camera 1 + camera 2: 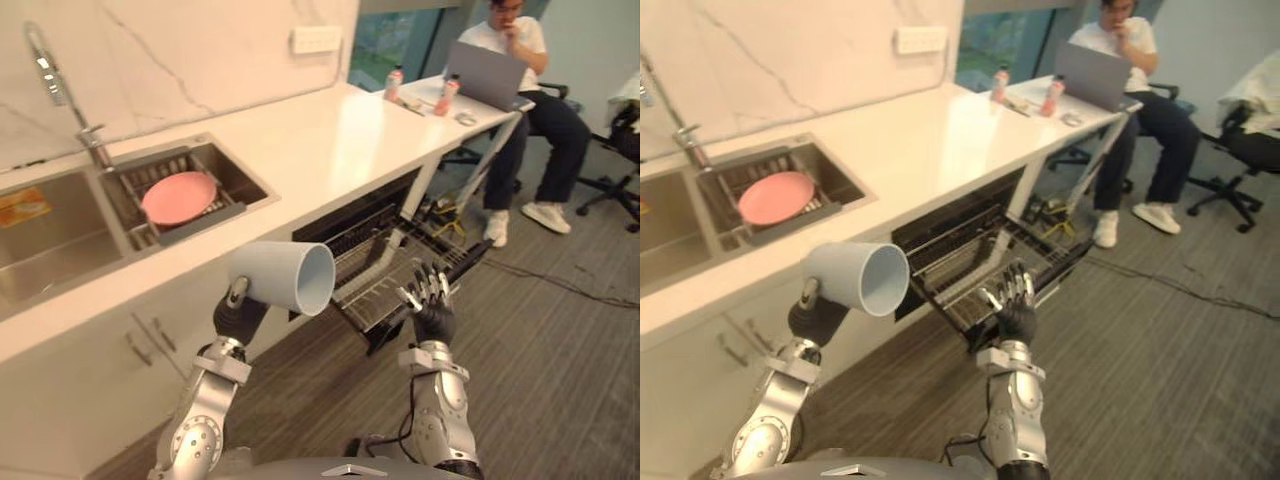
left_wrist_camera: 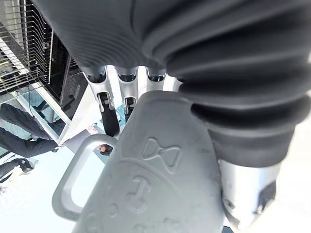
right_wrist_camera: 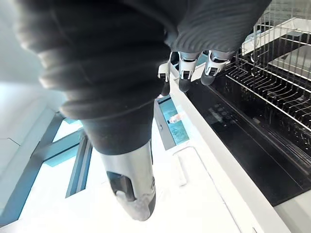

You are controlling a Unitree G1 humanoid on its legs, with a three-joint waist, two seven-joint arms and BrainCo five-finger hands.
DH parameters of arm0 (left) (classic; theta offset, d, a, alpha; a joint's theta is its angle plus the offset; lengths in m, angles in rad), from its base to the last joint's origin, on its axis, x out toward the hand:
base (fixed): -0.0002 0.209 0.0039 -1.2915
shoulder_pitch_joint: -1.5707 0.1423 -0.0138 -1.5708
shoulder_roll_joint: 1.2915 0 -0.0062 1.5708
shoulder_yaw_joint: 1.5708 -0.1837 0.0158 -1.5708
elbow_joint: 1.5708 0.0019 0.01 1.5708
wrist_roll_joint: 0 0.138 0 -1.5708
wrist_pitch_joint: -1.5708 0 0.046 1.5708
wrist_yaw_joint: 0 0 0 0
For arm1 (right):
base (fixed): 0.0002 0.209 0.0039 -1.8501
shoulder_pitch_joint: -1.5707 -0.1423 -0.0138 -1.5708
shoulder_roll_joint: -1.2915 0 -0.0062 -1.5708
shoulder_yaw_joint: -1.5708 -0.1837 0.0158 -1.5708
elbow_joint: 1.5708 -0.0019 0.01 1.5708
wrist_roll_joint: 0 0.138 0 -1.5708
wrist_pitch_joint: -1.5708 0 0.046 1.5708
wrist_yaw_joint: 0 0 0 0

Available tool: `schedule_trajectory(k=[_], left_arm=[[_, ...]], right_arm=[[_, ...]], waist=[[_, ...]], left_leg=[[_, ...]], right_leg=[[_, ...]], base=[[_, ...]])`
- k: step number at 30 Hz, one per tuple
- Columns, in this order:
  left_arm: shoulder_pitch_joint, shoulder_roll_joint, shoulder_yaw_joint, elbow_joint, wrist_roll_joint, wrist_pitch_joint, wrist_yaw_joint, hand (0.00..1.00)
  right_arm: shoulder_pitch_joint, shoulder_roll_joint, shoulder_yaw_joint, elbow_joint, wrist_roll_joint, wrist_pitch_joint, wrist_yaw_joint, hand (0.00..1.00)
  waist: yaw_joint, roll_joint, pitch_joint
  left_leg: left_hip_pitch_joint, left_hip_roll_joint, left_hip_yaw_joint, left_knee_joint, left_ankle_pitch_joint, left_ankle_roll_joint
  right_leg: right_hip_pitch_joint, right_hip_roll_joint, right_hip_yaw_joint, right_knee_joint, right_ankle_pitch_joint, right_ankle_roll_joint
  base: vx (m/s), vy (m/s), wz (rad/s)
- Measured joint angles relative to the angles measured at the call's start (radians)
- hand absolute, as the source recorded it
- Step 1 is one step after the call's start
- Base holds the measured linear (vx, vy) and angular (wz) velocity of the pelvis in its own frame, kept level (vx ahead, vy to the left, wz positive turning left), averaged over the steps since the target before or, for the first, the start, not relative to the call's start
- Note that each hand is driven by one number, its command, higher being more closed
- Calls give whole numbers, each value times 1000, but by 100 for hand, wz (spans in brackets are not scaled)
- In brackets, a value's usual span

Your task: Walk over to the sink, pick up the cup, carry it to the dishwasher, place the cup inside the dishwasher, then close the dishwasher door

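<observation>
Left hand is clamped on the cup, its fingers curled against the wall beside the handle. The step in hand looks like the carry to the dishwasher, whose door is down and whose wire rack is drawn out to the right. To do it well, I would hold the grip firm and move the cup right and down until it is squarely over the rack. Then turn its mouth downward, settle it between the wires, and loosen only once it rests there. Right hand hovers over the near edge of the rack, fingers straight and apart, holding nothing. It would be wise to draw it aside so the two hands do not meet, and save it for the door. As for the cup, it lies on its side above the left hand, its base toward the palm and its mouth facing right toward the rack. It is raised in front of the counter edge, just left of the rack and not yet over it.
</observation>
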Motion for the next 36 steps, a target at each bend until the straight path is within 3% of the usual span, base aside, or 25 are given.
schedule_trajectory(k=[1,2,5,9,10,12,14,15,18,19,20,21,22,26,32,36], left_arm=[[0,0,3,4,0,-7,-1,100],[4,-3,3,6,-1,-10,-2,100],[-4,-31,-9,5,-5,-11,-22,100],[-6,-32,-6,12,-69,-13,-19,100],[-6,-34,-5,19,-78,-18,-19,100],[-9,-45,-4,66,-105,-38,-24,100],[-4,-58,6,99,-109,-46,-34,100],[8,-66,10,110,-111,-46,-50,100],[14,-91,6,110,-113,-47,-67,100],[17,-94,6,111,-129,-47,-65,100],[16,-95,5,111,-149,-48,-63,100],[16,-97,2,112,-167,-48,-57,100],[14,-96,-6,115,-193,-58,-39,100],[-40,-94,-11,115,-215,-89,9,100],[-81,-93,-9,113,-221,-168,77,100],[-85,-101,-11,113,-221,-179,113,100]], right_arm=[[-12,-4,2,6,-1,0,6,0],[-22,-14,12,4,-2,-5,9,0],[-53,-42,14,2,-11,-14,9,0],[-77,-43,19,-1,-9,7,42,0],[-77,-43,19,-1,-9,10,51,0],[-74,-45,8,-1,-9,18,76,0],[-71,-44,-14,-1,-9,18,92,0],[-69,-42,-22,-2,-10,14,91,0],[-70,-67,-29,-17,-9,-3,80,0],[-70,-60,-23,-24,-10,-5,65,0],[-69,-60,-14,-32,-10,-11,64,0],[-69,-62,-1,-38,-11,-22,64,0],[-70,-59,22,-38,-12,-30,65,0],[-71,-55,49,-56,-20,-51,112,0],[-73,-51,105,-120,-8,-87,275,0],[-74,-54,138,-158,34,-93,377,0]], waist=[[2,1,3],[8,24,3],[2,68,9],[3,81,13],[4,82,14],[-1,95,29],[0,112,50],[8,110,52],[17,132,54],[22,132,54],[22,135,52],[24,143,51],[26,130,46],[22,98,55],[23,97,55],[23,93,55]], left_leg=[[1,18,-4,23,-18,-15],[-3,52,-27,45,-42,-42],[-30,103,-68,62,-48,-62],[-35,157,-106,82,-29,-85],[-51,164,-127,110,-20,-81],[-150,200,-191,310,50,-8],[-196,210,-232,426,128,-12],[-206,190,-247,409,85,-48],[-210,105,-243,227,15,-61],[-207,53,-244,89,25,-61],[-202,37,-245,7,58,-59],[-183,34,-246,-58,165,-41],[-144,13,-213,-91,182,-21],[-129,-22,-201,-134,192,-7],[-53,-42,-202,-204,197,-6],[-48,-41,-204,-234,214,-12]], right_leg=[[11,10,2,4,-6,39],[18,49,2,-1,-21,27],[13,115,-8,-32,-20,17],[49,201,-7,-127,-6,-10],[60,213,-8,-147,-7,-12],[114,246,-18,-211,3,-20],[175,266,-16,-262,4,-26],[187,260,-11,-282,3,-29],[186,237,16,-296,6,-33],[185,213,31,-295,2,-26],[184,206,38,-290,2,-15],[185,206,53,-285,-1,4],[192,188,83,-293,6,26],[200,161,85,-316,25,49],[263,158,83,-374,32,58],[275,171,82,-426,58,51]], base=[[171,-217,-40],[122,-160,-21],[156,-152,-10],[111,-111,-19],[131,-152,-4],[97,-139,7],[102,-94,7],[132,-51,0],[113,53,-13],[134,126,-23],[144,146,-34],[166,143,-48],[159,121,-42],[148,84,-7],[43,3,-1],[-31,-46,-3]])
